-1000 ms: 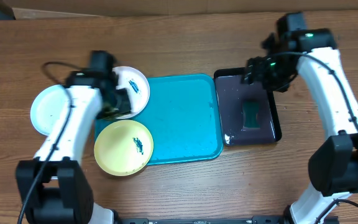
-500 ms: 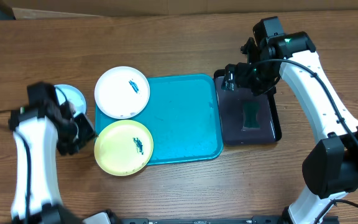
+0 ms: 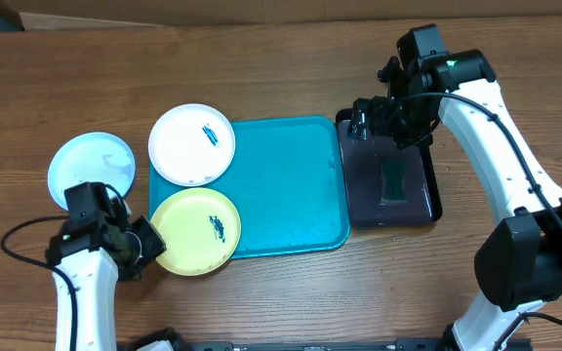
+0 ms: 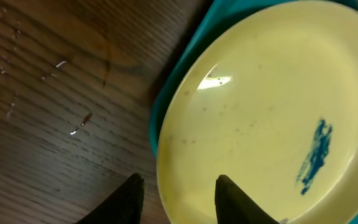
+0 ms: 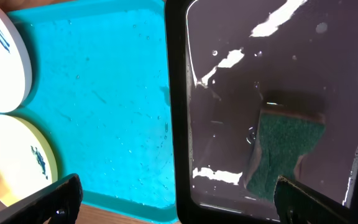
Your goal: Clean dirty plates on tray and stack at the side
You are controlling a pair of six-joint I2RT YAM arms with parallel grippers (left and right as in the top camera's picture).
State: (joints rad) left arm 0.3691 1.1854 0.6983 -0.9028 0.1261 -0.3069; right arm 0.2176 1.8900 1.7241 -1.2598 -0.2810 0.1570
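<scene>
wooden table (image 3: 261, 58), right tool (image 5: 178, 182) wide open

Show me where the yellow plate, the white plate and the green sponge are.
yellow plate (image 3: 188, 239), overhead view, bare middle of the dish.
white plate (image 3: 185, 151), overhead view, centre, below the smear.
green sponge (image 5: 286, 149), right wrist view, middle of its top face.

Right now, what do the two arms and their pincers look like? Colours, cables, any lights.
Left arm and right arm match: white rounded links, black joint housings. A black cable loops off the left; another cable runs along the right, which shows a green light. Left pincer and right pincer have plain black fingers.
</scene>
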